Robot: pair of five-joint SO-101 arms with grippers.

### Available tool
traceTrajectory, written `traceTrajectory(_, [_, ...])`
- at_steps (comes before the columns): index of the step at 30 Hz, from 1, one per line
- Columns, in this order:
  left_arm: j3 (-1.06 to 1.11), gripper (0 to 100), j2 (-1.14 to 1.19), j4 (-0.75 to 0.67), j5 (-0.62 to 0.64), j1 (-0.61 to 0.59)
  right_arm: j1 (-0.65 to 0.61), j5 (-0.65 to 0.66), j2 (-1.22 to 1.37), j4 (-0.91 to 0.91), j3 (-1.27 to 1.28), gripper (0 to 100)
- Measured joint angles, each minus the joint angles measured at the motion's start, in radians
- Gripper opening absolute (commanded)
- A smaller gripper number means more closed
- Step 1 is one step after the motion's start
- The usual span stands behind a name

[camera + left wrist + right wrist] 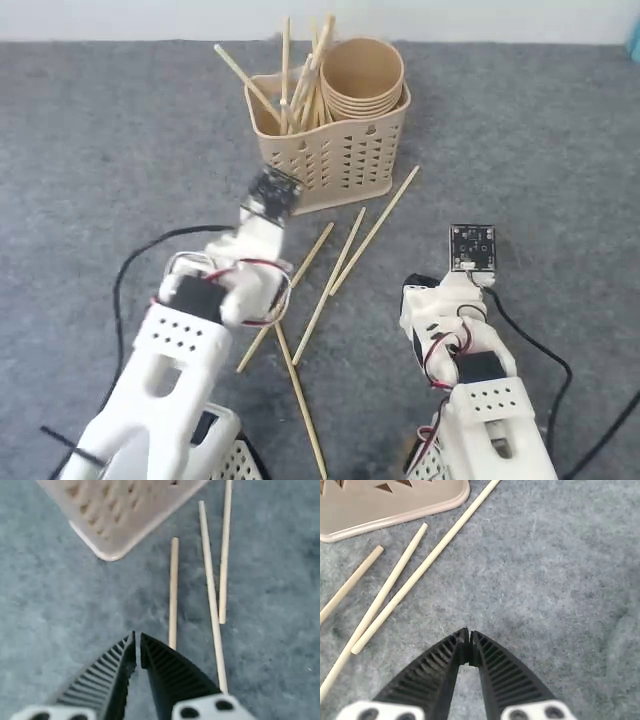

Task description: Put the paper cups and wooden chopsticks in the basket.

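Cups (362,75) in basket (340,160) | chopsticks (385,216) loose on tabletop | left pincer (138,642), right pincer (469,635) closed, empty | next: you open left, grab nearest one.

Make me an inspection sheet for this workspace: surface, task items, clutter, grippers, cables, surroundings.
Surface: grey carpet mat, flat.
Job's things: basket holds stacked paper cups and a bunch of upright chopsticks; four loose chopsticks lie on the mat in front of it.
Clutter: nothing seen.
Grippers: left gripper shut, empty, near the basket's corner, one loose chopstick just beyond its tips; right gripper shut, empty, over bare mat.
Cables: black cable by the left arm, another by the right; red and white wires on both arms.
Surroundings: pale strip beyond the mat's far edge.
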Motion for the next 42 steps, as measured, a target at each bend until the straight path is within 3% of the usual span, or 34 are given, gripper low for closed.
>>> traceTrajectory(6, [-0.006, 2, 0.213, -0.084, 0.000, 0.034, 0.000, 0.000, 0.000, 0.000, 0.000, 1.3])
traceTrajectory(16, [-0.276, 6, 0.717, -0.089, 0.005, 0.035, 0.000, 0.000, 0.000, 0.000, 0.000, 1.3])
traceTrajectory(22, [-0.299, 21, 0.718, -0.087, 0.003, 0.046, 0.000, 0.000, 0.000, 0.000, 0.000, 1.3])
traceTrajectory(42, [-0.292, 19, 0.667, -0.054, 0.043, 0.115, 0.000, 0.000, 0.000, 0.000, 0.000, 1.3])
